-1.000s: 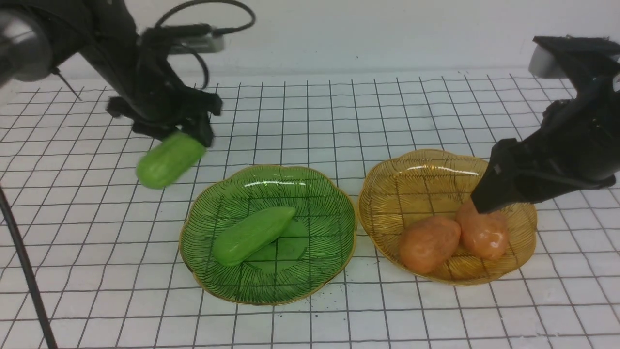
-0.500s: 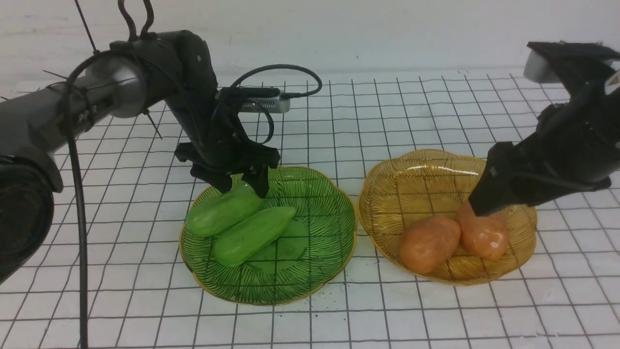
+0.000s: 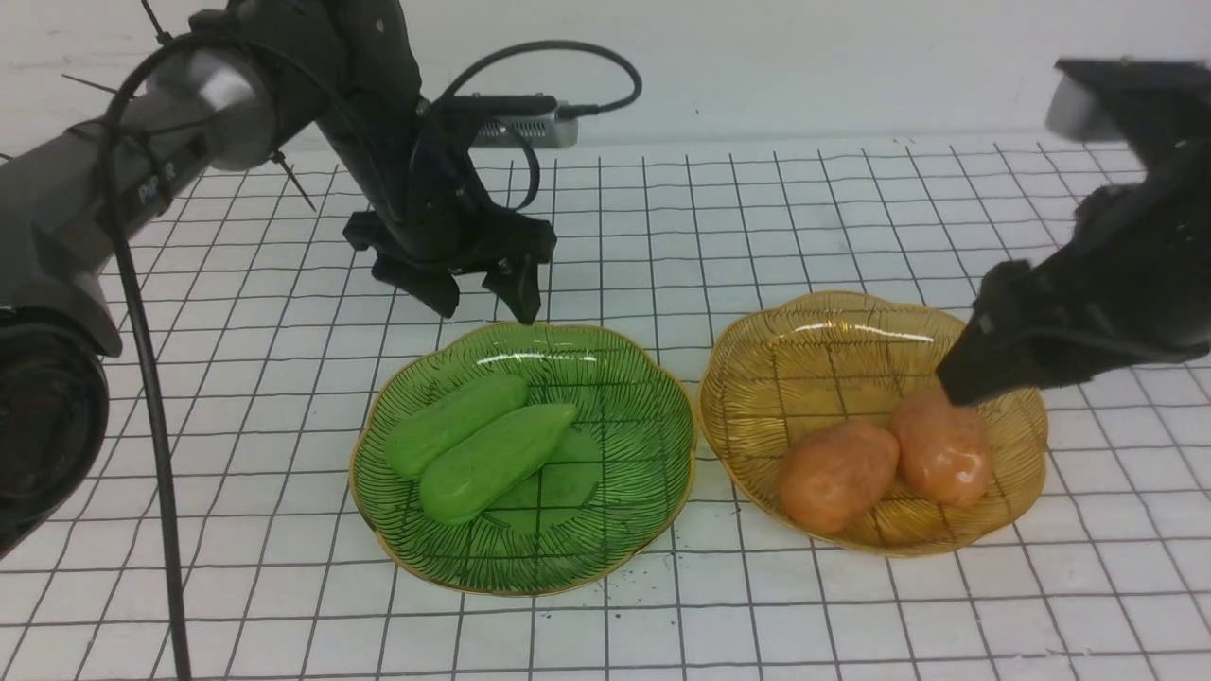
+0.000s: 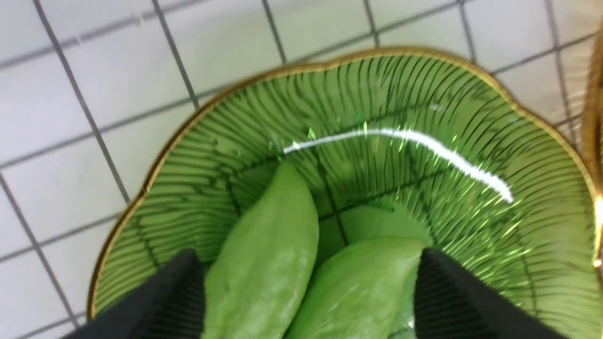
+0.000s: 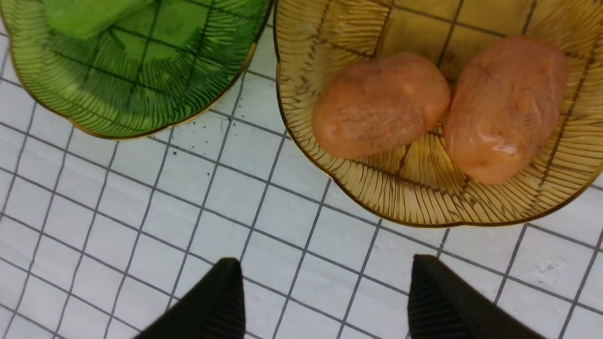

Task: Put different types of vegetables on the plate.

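Observation:
Two light-green vegetables [image 3: 454, 426] [image 3: 497, 462] lie side by side in the green plate [image 3: 615, 397]. Two orange-brown vegetables [image 3: 837, 476] [image 3: 941, 449] lie touching in the amber plate [image 3: 814, 364]. My left gripper [image 3: 484, 307] hangs open and empty above the green plate's far rim. In the left wrist view both green pieces [image 4: 264, 263] [image 4: 362, 287] show below its spread fingers [image 4: 183, 292]. My right gripper [image 3: 956, 386] hovers well above the right orange-brown piece; the right wrist view shows that gripper [image 5: 325, 278] open, with nothing in it.
The two plates stand side by side, almost touching, on a white cloth with a black grid [image 3: 236, 530]. A wall runs along the far edge. The left arm's cable [image 3: 161, 473] hangs down at the near left.
My left gripper carried a green piece to the green plate, let it go beside the other one, and rose toward the far rim. My right gripper stayed well above the right orange-brown piece.

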